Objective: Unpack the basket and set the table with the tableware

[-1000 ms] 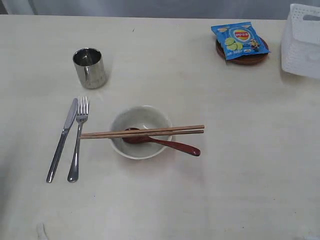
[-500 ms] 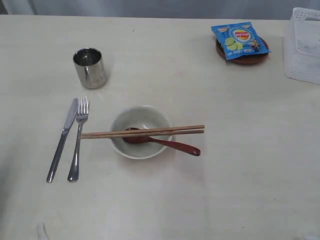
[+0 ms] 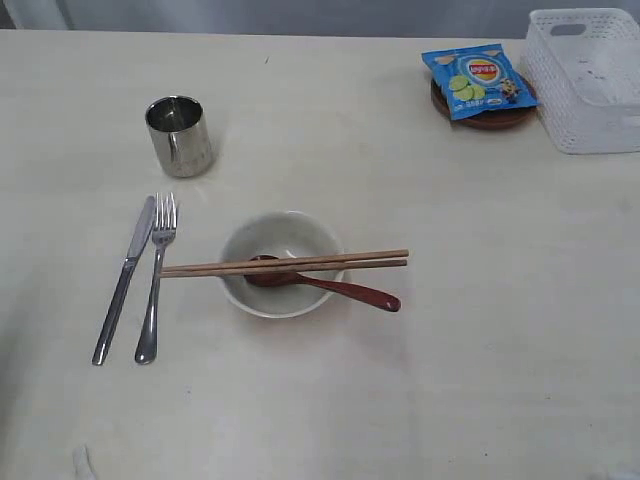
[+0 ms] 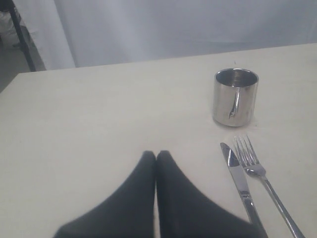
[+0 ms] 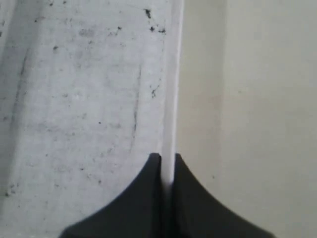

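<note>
Left end effector (image 4: 156, 158) pressed together, empty, well away from the cup (image 3: 180, 135) – knife (image 3: 124, 280), fork (image 3: 156, 275) and bowl (image 3: 282, 263) are laid on the tabletop (image 3: 450, 380), so unpacking looks finished – while the right end effector (image 5: 167, 161) pinches the far-right basket (image 3: 590, 135) wall, which probably wants parking and releasing next.
</note>
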Controlling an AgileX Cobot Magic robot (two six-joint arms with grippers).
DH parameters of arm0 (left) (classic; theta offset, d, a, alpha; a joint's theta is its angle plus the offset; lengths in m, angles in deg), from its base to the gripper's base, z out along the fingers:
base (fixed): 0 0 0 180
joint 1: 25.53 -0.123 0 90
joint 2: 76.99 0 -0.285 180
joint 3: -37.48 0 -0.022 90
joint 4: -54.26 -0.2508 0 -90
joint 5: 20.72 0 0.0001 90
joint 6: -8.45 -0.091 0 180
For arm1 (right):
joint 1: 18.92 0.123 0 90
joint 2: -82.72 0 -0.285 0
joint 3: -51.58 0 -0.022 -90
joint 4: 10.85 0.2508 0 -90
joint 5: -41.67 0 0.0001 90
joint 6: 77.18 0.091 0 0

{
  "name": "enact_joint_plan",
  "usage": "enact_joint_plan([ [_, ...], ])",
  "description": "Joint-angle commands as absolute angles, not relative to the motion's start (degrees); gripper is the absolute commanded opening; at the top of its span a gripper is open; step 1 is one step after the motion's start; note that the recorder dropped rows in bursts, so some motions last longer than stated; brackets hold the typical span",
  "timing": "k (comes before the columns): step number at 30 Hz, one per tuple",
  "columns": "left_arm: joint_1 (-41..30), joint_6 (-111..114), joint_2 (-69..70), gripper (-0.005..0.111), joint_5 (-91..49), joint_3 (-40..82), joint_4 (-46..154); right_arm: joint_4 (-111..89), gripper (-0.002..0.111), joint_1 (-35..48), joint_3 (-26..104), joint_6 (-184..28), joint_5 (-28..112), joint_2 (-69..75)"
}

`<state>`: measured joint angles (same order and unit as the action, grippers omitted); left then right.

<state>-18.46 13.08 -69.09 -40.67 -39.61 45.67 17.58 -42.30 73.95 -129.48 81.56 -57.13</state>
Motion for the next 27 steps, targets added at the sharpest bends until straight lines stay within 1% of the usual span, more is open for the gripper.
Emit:
enact_joint_plan([
  [1, -18.17, 13.21, -69.2, 0.0, -40.64, -39.74, 45.8, 23.8, -0.001, -39.88, 72.79, -137.79, 88.37, -59.88],
  [15, -18.17, 13.21, -69.2, 0.0, -40.64, -39.74, 45.8, 21.63, -0.001, -26.39, 72.79, -142.76, 91.08, -59.74],
  [23, -18.17, 13.21, -69.2, 0.0, -40.64, -39.74, 45.8, 21.2, -0.001, -21.62, 72.79, -143.29, 93.59, -58.08],
  [27, -18.17, 13.21, -69.2, 0.0, -40.64, -39.74, 45.8, 21.2, -0.001, -20.5, 72.79, -142.52, 95.09, -56.96],
])
